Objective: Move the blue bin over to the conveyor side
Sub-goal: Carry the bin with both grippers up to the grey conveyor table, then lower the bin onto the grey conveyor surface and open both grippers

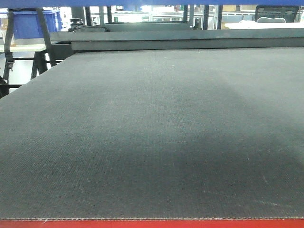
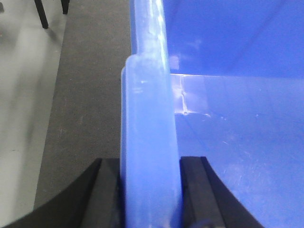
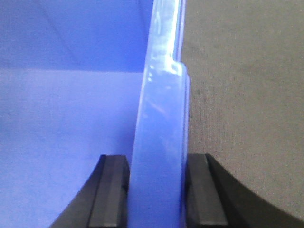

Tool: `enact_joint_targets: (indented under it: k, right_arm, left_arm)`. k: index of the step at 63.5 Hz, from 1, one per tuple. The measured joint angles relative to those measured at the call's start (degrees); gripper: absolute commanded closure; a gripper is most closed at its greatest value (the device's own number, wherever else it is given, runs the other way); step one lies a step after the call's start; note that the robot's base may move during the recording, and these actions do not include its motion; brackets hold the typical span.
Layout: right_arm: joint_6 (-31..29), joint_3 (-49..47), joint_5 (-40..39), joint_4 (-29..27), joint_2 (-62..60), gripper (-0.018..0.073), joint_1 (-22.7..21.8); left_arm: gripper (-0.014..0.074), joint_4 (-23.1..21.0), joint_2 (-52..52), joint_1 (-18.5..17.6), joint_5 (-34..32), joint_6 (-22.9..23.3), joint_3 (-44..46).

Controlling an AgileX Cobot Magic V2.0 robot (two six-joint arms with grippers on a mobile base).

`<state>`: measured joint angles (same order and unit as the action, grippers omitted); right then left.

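Note:
The blue bin [image 2: 237,142] fills the left wrist view, its thick rim running up the middle. My left gripper [image 2: 151,164] is shut on that rim, one finger outside and one inside the bin. In the right wrist view the bin [image 3: 61,118] is on the left, and my right gripper [image 3: 158,161] is shut on its opposite rim. The conveyor [image 1: 152,133], a wide dark grey woven belt with a red edge strip [image 1: 152,223], fills the front view. It also lies under the bin in the left wrist view [image 2: 90,95] and the right wrist view [image 3: 237,95]. A blue band [image 1: 152,2] crosses the top of the front view.
Another blue bin [image 1: 28,23] stands on a rack at the back left. A dark frame [image 1: 190,40] crosses the belt's far end. Pale floor [image 2: 23,118] and dark legs [image 2: 42,14] lie beyond the belt's left edge.

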<state>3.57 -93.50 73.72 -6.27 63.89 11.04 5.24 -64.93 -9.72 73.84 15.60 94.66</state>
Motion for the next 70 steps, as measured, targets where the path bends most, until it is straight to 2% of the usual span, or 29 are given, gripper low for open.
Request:
enact_joint_targets:
  k: [52, 70]
  right_arm:
    - [0.09, 0.00, 0.00, 0.00, 0.00, 0.0640, 0.00]
    - [0.09, 0.35, -6.35, 0.48, 3.34, 0.0640, 0.00]
  left_arm:
    - [0.0615, 0.00, 0.00, 0.00, -0.38, 0.00, 0.00]
    - [0.0615, 1.40, -4.31, 0.00, -3.14, 0.00, 0.00]
